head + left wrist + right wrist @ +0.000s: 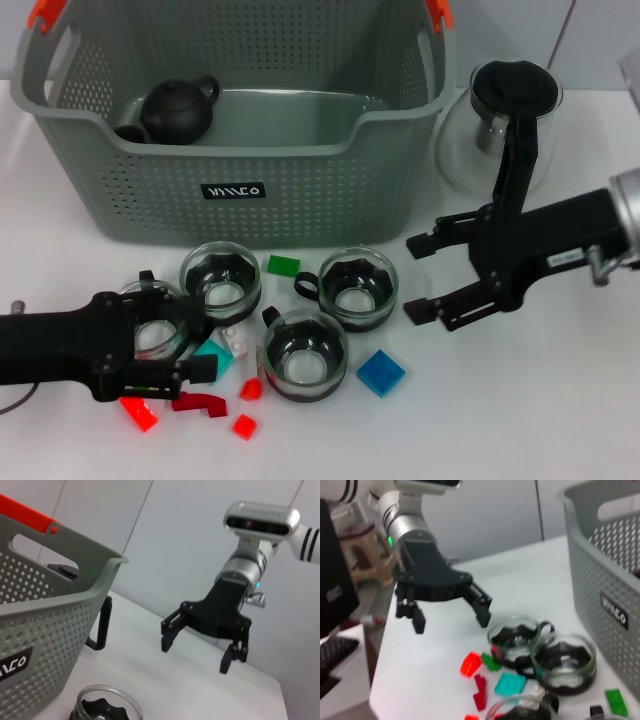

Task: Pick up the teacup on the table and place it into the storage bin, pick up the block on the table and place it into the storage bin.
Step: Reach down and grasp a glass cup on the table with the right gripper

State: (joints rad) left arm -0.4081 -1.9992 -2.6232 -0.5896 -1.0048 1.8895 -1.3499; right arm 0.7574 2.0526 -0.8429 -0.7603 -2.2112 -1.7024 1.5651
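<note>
- The red blocks [139,412] lie nearest the bench's front edge, with a dark red bent piece [200,403] and a teal tile [213,357] just behind. They look light, rigid and flat, so they offer little height to pinch. I judge a grip across two opposite edges from above as the surest.
- The left pincer [205,352] hangs well above the front-left part of the bench, released and grasping nothing. In the head view it overlaps the leftmost teacup [158,322], but its fingers do not touch the glass.
- Four teacups stand in a cluster mid-bench: the leftmost one, a front cup [304,354] and two behind [221,281] [358,288]. Each is clear glass with a dark inner insert and a small black handle. They look fragile and slippery, so I would close gently across the rim or round the wall, not on the handle.
- A blue block [381,373] lies right of the front cup, and a green block [283,266] lies between the two rear cups.
- The right pincer [428,279] hovers right of the cups, jaws spread wide and empty.
- The storage bin [230,190] stands at the back of the bench, already holding a dark teapot [178,108]. A glass pitcher [505,125] stands just beside the bin's right wall.
</note>
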